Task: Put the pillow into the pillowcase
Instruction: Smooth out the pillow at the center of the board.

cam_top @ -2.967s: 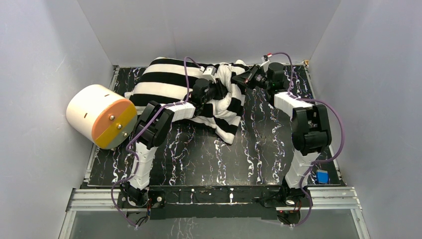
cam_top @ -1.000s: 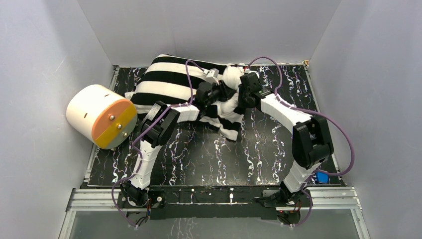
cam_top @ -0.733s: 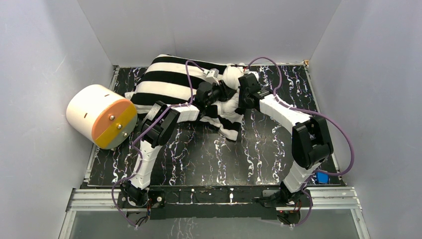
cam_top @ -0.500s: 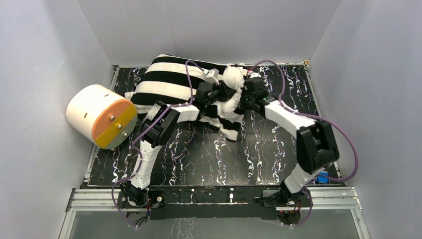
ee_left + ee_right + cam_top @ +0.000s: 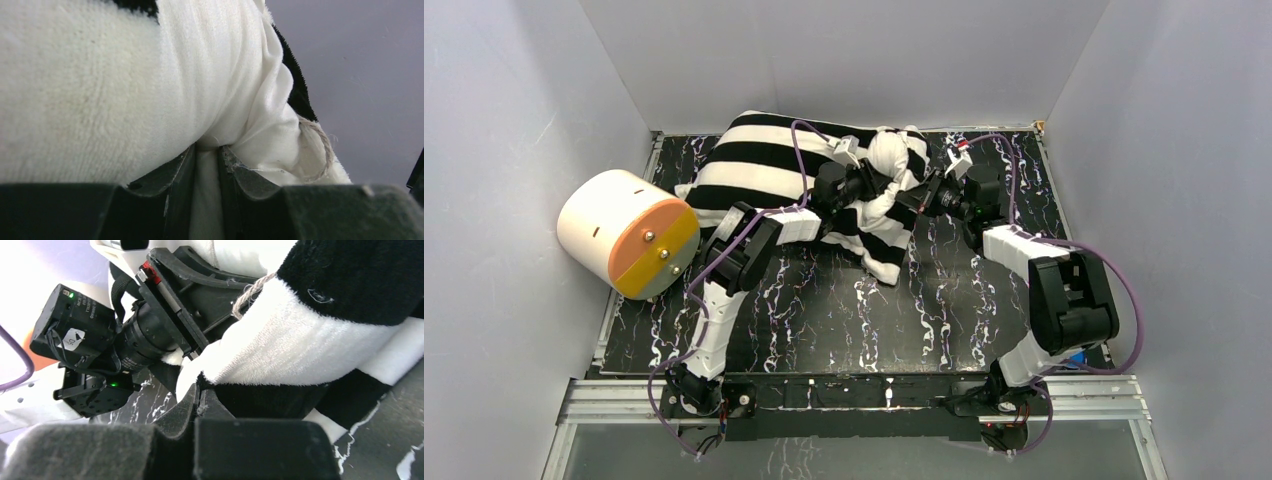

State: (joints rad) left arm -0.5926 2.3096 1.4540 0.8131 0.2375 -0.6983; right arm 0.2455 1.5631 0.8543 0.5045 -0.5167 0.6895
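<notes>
Over the last second the right arm has swung outward to the right, and the right gripper (image 5: 916, 202) draws the pillowcase (image 5: 754, 165) rim with it.

Top view: the pillow (image 5: 889, 152) bulges white from the striped mouth near the tabletop's (image 5: 844, 310) far edge, with the left gripper (image 5: 874, 186) against it.

Left wrist: the jaws are part open around a fold of smooth pillow cloth, with fleecy pillowcase alongside.

Right wrist: the jaws are pressed together on the pillowcase's white edge.
</notes>
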